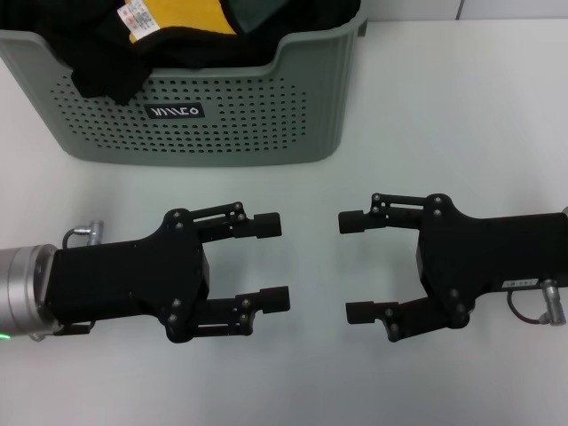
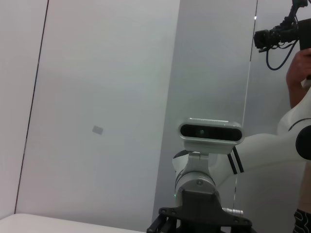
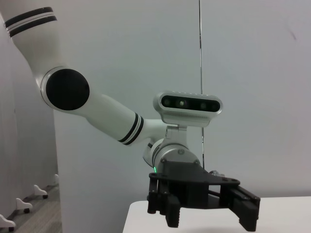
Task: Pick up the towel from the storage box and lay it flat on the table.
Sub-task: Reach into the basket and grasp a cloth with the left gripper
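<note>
The storage box (image 1: 222, 124), a sage grey-green perforated basket with a black label, stands at the back left of the white table (image 1: 444, 106). Inside it the towel (image 1: 182, 19) shows its yellow face and a white care tag, lying among black fabric. My left gripper (image 1: 273, 263) is open and empty above the table in front of the box. My right gripper (image 1: 355, 266) is open and empty, facing the left one across a small gap. In the right wrist view the left gripper (image 3: 209, 218) shows open at the table edge.
Black fabric (image 1: 106, 62) hangs over the box's front rim at the left. A dark green cloth (image 1: 257, 18) lies in the box at the right. A person with a camera (image 2: 291, 34) stands beyond the right arm in the left wrist view.
</note>
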`<state>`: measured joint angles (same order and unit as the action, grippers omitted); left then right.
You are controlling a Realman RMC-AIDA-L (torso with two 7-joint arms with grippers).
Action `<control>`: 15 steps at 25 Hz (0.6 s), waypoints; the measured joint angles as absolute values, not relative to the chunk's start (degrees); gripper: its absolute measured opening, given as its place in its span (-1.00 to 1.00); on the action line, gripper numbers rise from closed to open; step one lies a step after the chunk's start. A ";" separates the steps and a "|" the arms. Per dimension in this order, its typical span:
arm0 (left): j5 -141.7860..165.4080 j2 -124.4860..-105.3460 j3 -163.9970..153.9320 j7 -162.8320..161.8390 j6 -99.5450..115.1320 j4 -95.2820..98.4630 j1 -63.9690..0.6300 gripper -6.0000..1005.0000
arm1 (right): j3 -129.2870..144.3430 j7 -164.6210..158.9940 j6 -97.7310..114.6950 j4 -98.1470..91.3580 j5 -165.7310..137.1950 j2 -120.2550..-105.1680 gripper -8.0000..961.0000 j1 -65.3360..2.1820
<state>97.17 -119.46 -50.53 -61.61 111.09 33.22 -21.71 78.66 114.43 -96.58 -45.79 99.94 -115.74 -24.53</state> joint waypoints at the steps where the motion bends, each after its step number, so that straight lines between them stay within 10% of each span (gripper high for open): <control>1: 97.17 -119.46 -50.53 -61.61 111.09 33.22 -21.71 0.45 | 78.66 114.43 -96.54 -45.79 99.91 -115.77 0.79 -24.52; 15: 93.98 -119.68 -47.82 -61.47 111.07 33.07 -21.07 0.39 | 79.15 115.08 -95.71 -43.34 99.87 -115.85 0.79 -24.62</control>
<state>93.98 -119.68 -47.82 -61.47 111.07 33.07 -21.07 79.15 115.08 -95.71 -43.34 99.86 -115.85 -24.62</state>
